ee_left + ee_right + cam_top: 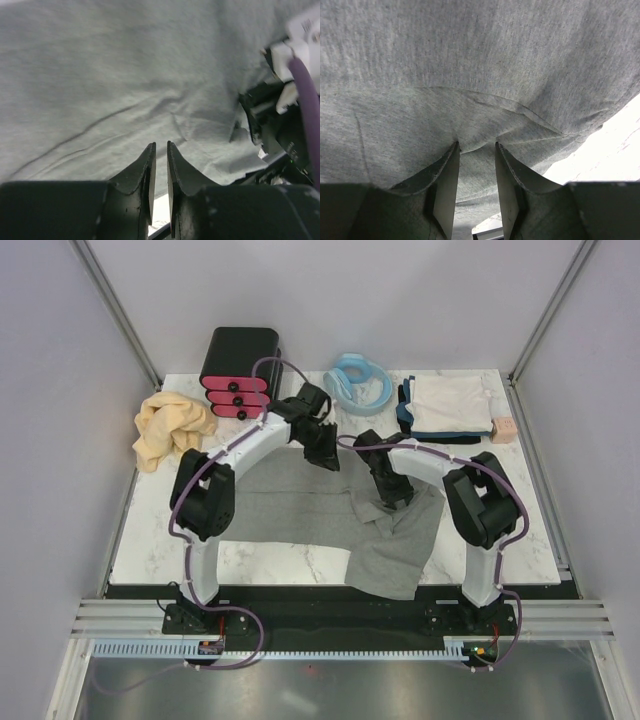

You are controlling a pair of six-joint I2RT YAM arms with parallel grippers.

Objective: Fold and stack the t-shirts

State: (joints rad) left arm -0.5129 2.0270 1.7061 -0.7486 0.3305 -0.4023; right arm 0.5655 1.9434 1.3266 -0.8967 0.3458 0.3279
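Top external view shows me the grey t-shirt (290, 505) spread on the marble worktop (270, 560), between the 2 arms. Its right part is bunched, and 1 corner hangs over the near edge of the worktop.

The left claw (326, 456) is above the far edge of this shirt. In the left wrist view, the left claw (160, 145) has its 2 fingers (145, 175) almost pressed together, with only a thin slit between them. The tips are held above the grey t-shirt (125, 75), but I cannot tell if any cloth is caught in the slit.

The right claw (392, 495) is down on the bunched part of the shirt, right of the middle. In the right wrist view, the right claw (476, 145) is part open over the grey t-shirt (470, 60): the cloth shows through the gap between the fingers (445, 185) and wrinkles run out from the tips. A bright strip of worktop (620, 145) shows at the right of that view.

At the far left a tan-yellow t-shirt (172, 428) lies crumpled, well apart from the grey one. At the far right a whitish t-shirt (450, 405) lies folded on top of a dark navy t-shirt (404, 412).

A black box with pink drawers (238, 370) and a light-blue coiled hose (358, 383) sit along the far edge.
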